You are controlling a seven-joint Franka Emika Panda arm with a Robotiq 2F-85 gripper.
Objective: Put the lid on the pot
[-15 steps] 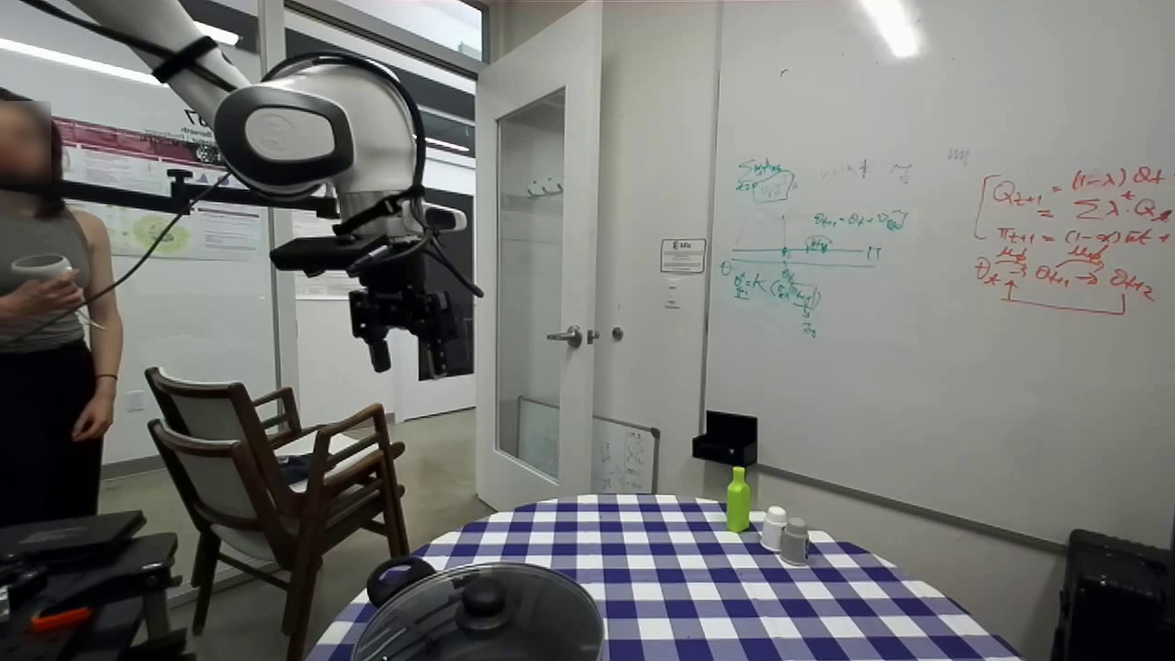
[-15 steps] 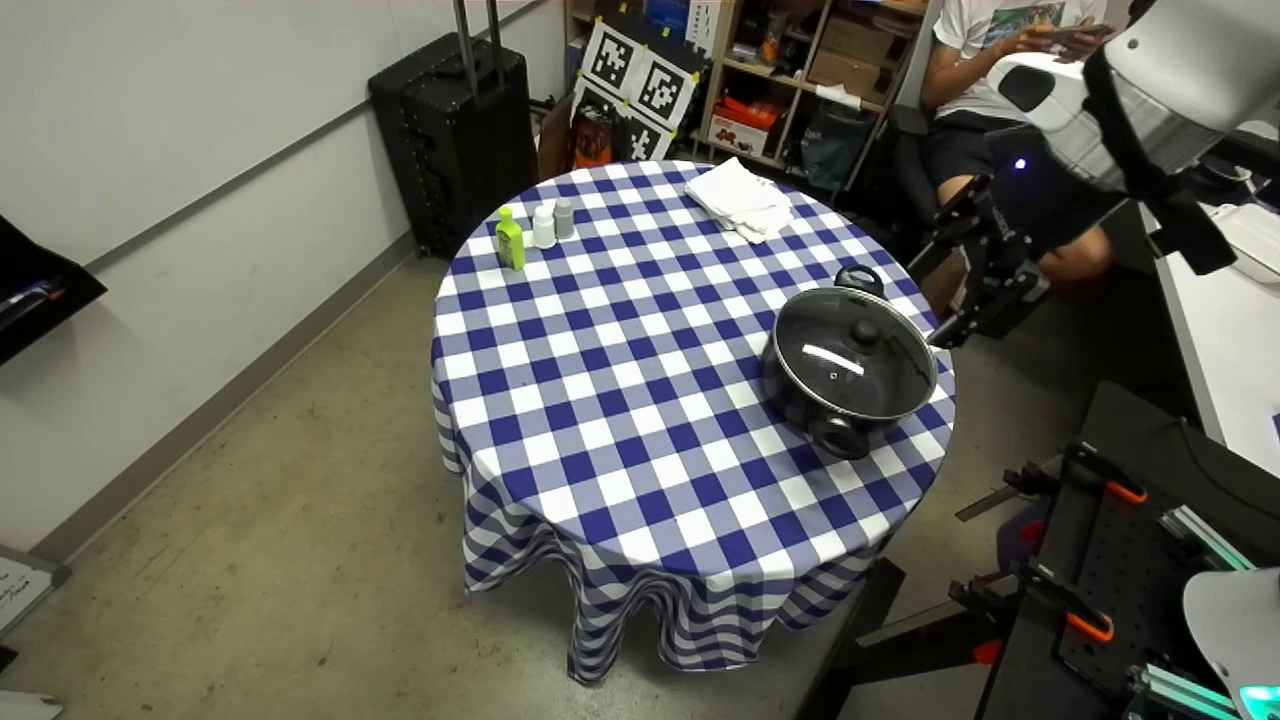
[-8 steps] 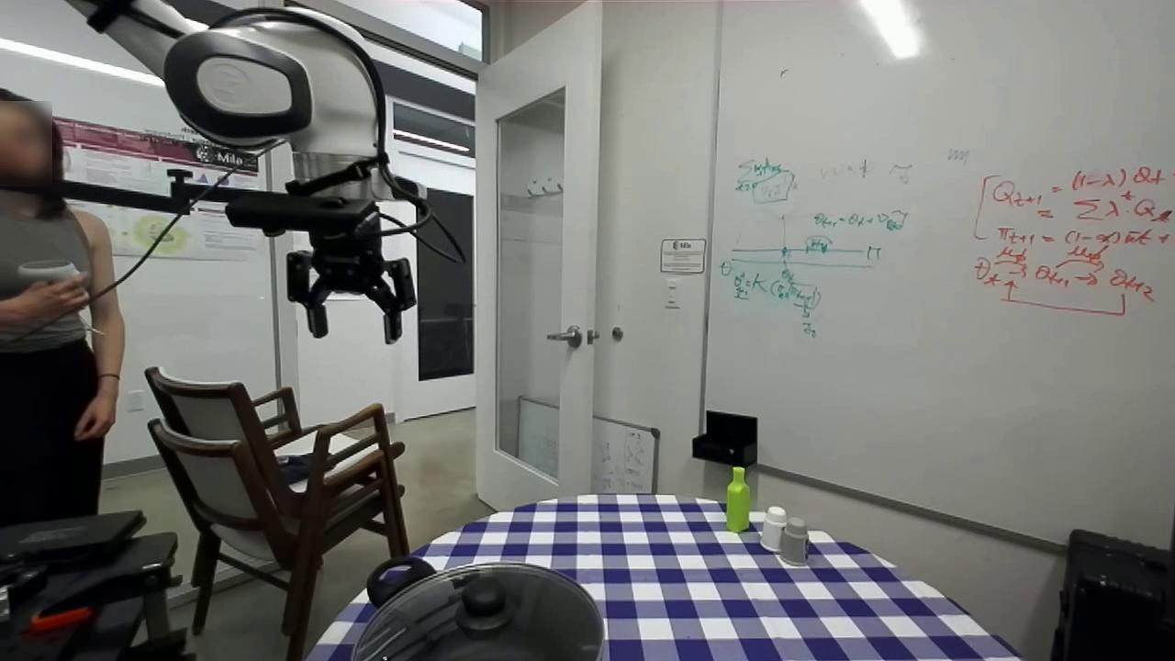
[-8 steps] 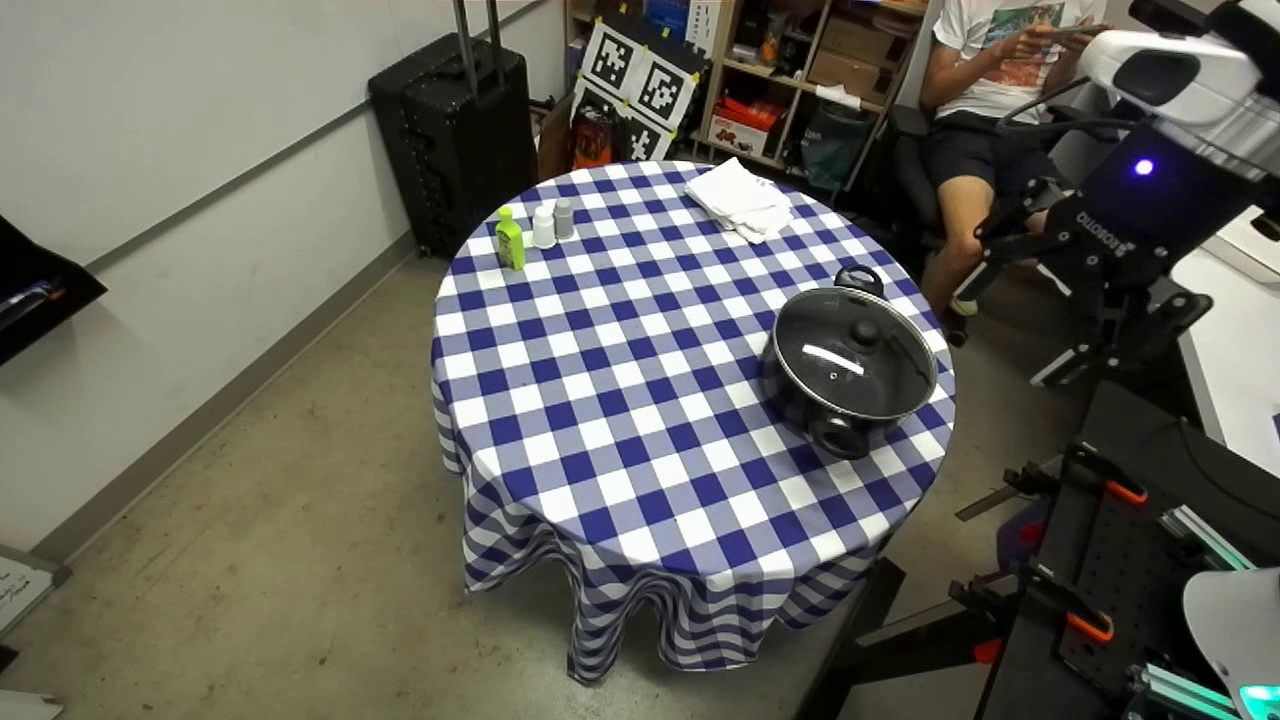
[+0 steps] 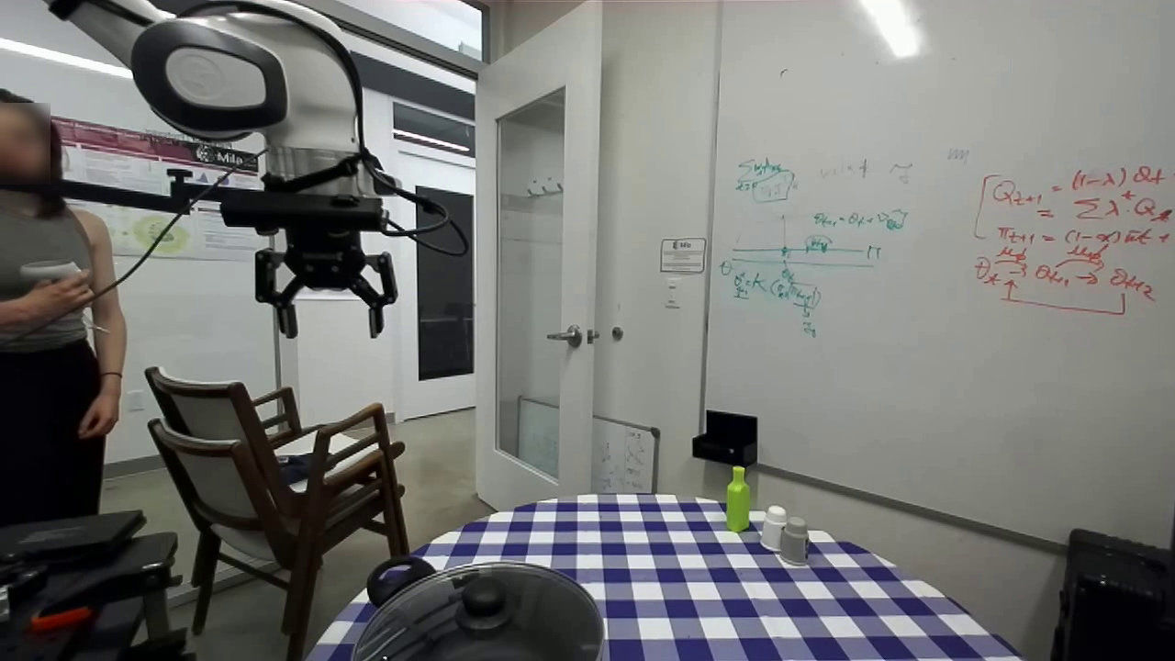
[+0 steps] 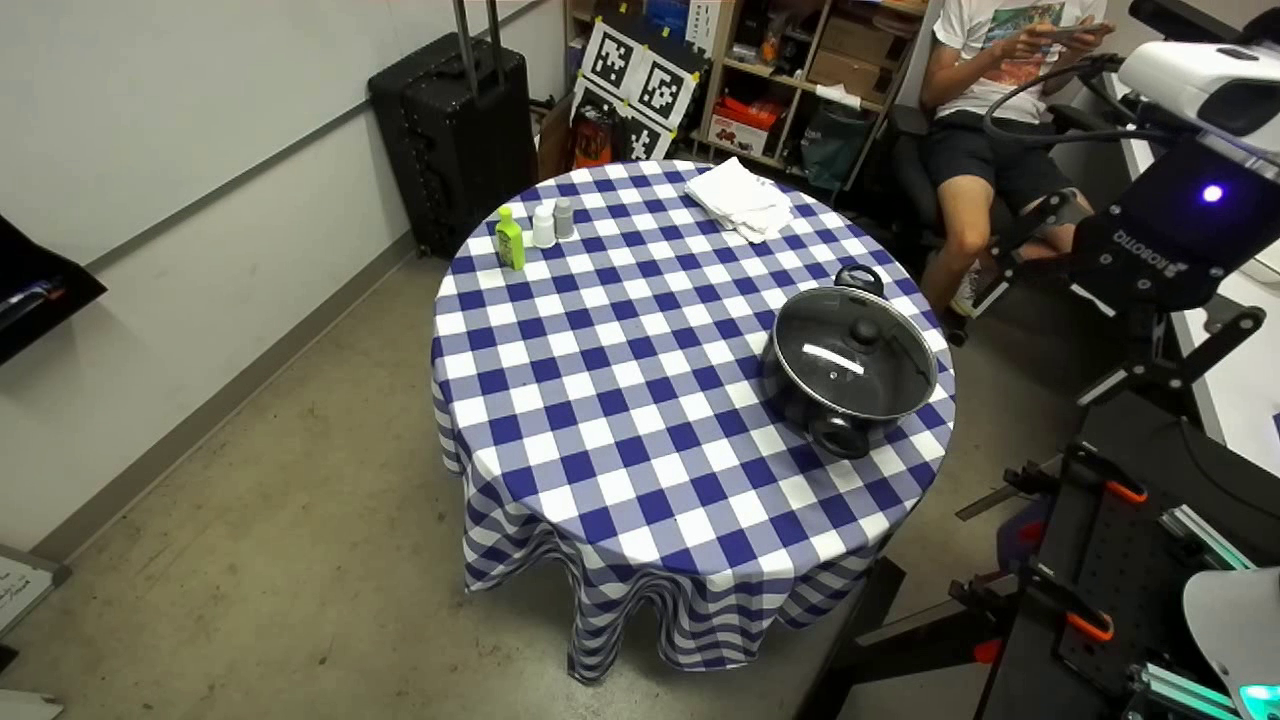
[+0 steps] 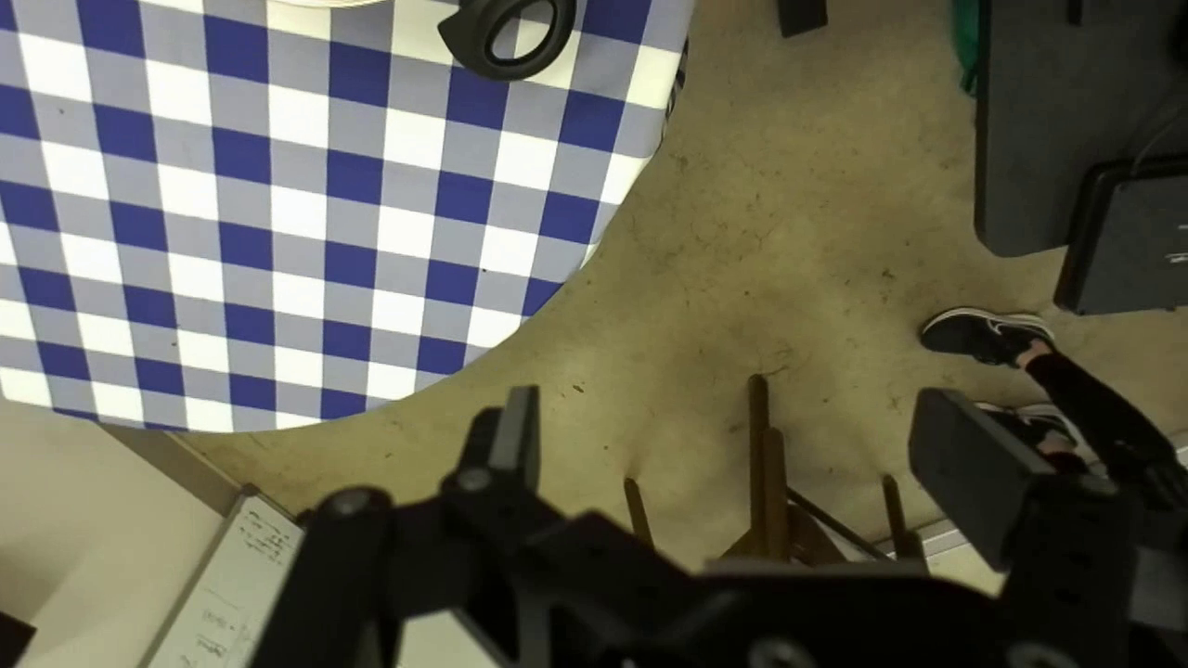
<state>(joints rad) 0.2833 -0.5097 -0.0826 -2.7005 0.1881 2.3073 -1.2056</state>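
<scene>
The lid (image 6: pixel 820 345) is a round dark glassy disc with a light metallic rim and a black knob. It lies flat on top of the black pot (image 6: pixel 788 400), over its opening, and also shows in an exterior view (image 5: pixel 542 615). The pot stands near the table edge. In the wrist view only a black ring handle of the pot (image 7: pixel 475 48) and a sliver of rim show at the top. My gripper (image 5: pixel 332 321) is open and empty, high up and off the table's side, apart from the pot. It also shows in an exterior view (image 6: pixel 1045 345) and the wrist view (image 7: pixel 733 441).
The round table has a blue-white checked cloth (image 6: pixel 620 440). A green bottle (image 6: pixel 510 240), a white shaker (image 6: pixel 543 228), a grey shaker (image 6: pixel 564 218) and white cloths (image 6: pixel 738 200) stand or lie on it. Wooden chairs (image 5: pixel 239 441) are beyond it. People are nearby.
My gripper has moved away from the pot and table, leftward in an exterior view and rightward in the opposite one, and has turned. The lid and pot have not moved.
</scene>
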